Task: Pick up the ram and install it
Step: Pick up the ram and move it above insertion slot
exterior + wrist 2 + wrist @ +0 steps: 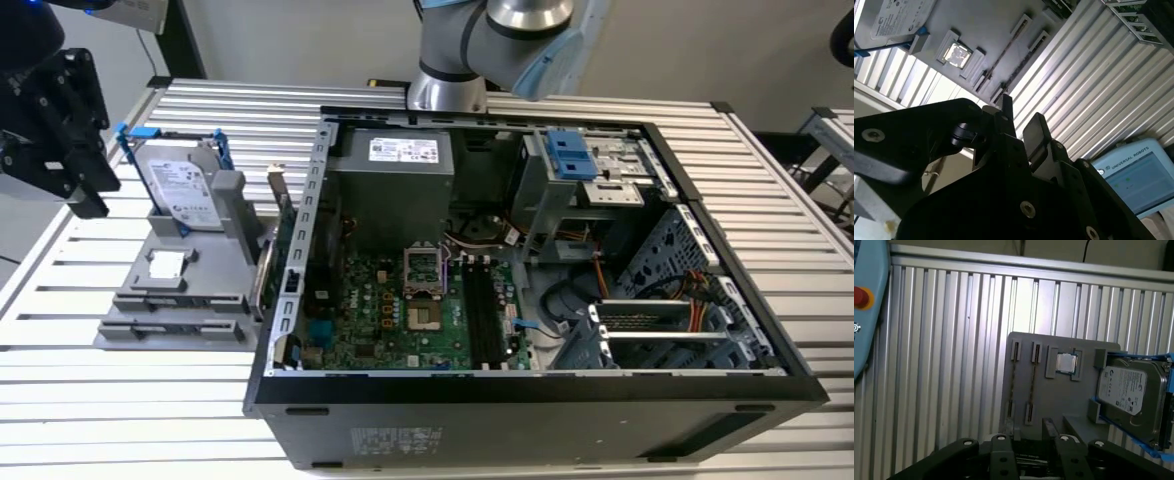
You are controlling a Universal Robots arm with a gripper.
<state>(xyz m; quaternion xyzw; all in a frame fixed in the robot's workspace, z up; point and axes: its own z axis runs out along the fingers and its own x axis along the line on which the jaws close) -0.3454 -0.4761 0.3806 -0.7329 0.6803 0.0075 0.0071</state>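
Note:
My gripper [1031, 442] hangs high over the slatted table, above and off to one side of a grey parts tray [1054, 405]. Its black fingers [1036, 131] stand apart with nothing between them. In the exterior view the gripper [78, 185] is at the far left, left of the tray [147, 320]. Two thin dark strips [1014, 382] run along the tray's two narrow slots; I cannot tell whether either is the ram. The open computer case [287, 330] holds the green motherboard [387, 320] with black memory slots [483, 312].
On the tray sit a hard drive in a blue bracket [180, 190] and a small square chip [1066, 362]. A teach pendant [866, 305] lies at the table's edge. The arm's base [447, 90] stands behind the case. Cables and drive cages crowd the case's right half.

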